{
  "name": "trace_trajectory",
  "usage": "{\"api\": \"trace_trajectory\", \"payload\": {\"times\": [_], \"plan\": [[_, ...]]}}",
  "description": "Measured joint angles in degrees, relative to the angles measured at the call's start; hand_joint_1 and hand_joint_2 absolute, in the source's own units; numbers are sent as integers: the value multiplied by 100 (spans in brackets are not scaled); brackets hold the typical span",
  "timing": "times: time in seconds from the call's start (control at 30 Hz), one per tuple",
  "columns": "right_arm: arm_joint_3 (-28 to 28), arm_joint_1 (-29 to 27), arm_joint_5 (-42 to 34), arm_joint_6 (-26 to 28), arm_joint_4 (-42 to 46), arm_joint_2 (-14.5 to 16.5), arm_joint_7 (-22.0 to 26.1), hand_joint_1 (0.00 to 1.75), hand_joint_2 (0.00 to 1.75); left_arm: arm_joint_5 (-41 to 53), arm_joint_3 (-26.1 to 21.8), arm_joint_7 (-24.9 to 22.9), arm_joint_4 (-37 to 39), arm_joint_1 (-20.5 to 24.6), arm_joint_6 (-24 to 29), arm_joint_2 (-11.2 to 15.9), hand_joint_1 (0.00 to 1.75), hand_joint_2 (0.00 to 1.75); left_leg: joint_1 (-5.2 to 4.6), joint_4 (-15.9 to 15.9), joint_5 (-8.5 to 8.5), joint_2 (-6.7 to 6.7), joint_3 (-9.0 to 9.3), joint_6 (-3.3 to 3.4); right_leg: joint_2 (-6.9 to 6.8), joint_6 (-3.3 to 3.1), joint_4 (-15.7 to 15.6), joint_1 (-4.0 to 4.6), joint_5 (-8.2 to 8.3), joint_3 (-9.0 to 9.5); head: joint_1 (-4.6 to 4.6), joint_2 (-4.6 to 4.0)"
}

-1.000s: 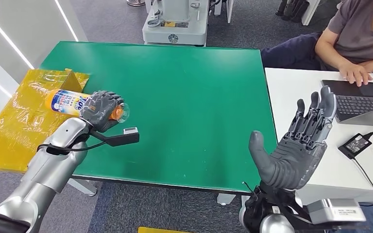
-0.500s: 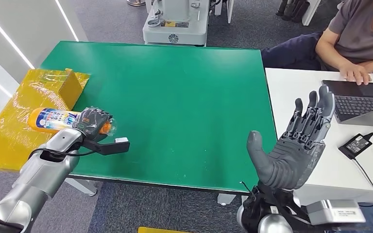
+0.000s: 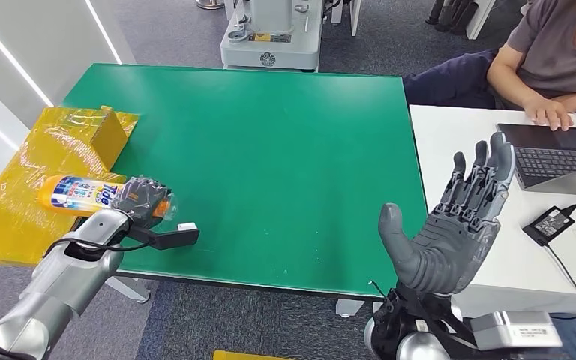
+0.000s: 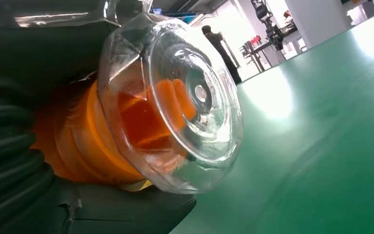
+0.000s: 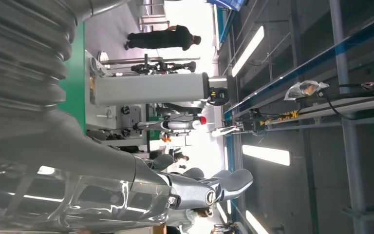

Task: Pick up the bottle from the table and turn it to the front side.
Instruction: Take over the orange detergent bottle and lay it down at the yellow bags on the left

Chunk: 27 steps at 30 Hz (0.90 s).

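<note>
Left hand (image 3: 141,199) clamped on bottle (image 3: 82,193) lying sideways, yellow box (image 3: 52,146) at its 11 o'clock, green surface (image 3: 270,150), right hand (image 3: 450,225) empty, fingers apart, laptop (image 3: 555,154) at 2 o'clock

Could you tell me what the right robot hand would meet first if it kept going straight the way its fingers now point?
Probably nothing nearby: the right robot hand is open, raised beside the green table, fingers pointing up and away. The laptop lies that way but seemingly lower; depth is unclear.

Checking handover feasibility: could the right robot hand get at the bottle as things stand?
Probably not without a long reach: the right robot hand is raised, open, across the green table from the bottle, which the left robot hand grips.
</note>
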State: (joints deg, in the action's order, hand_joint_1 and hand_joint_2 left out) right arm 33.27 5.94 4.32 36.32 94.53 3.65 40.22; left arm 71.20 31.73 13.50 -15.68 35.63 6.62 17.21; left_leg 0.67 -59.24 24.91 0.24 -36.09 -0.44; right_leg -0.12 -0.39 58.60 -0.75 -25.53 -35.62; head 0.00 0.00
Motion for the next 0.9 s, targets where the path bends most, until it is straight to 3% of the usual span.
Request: {"api": "trace_trajectory", "payload": {"times": [0.2, 0.43, 0.9], "plan": [[24, -5, 136, -106, -1, 0, 0, 0, 175, 230, 7, -263, 21, -18, 435, -3, 175, 175, 0, 0, 0, 0, 0, 0, 0, 0, 0, 0, 0, -1, -1, 0], [40, -9, 184, -187, -4, 0, 0, 0, 175, 450, 10, -114, 22, -48, 964, -66, 175, 175, 0, 0, 0, 0, 0, 0, 0, 0, -1, 0, 0, -1, -1, 0], [57, -49, 224, -177, -19, 0, 0, 0, 175, 516, 10, 48, 22, -66, 1118, -178, 175, 175, 0, 1, 0, 0, 0, 0, 0, -1, -1, 0, -1, -1, 0, 0]]}}
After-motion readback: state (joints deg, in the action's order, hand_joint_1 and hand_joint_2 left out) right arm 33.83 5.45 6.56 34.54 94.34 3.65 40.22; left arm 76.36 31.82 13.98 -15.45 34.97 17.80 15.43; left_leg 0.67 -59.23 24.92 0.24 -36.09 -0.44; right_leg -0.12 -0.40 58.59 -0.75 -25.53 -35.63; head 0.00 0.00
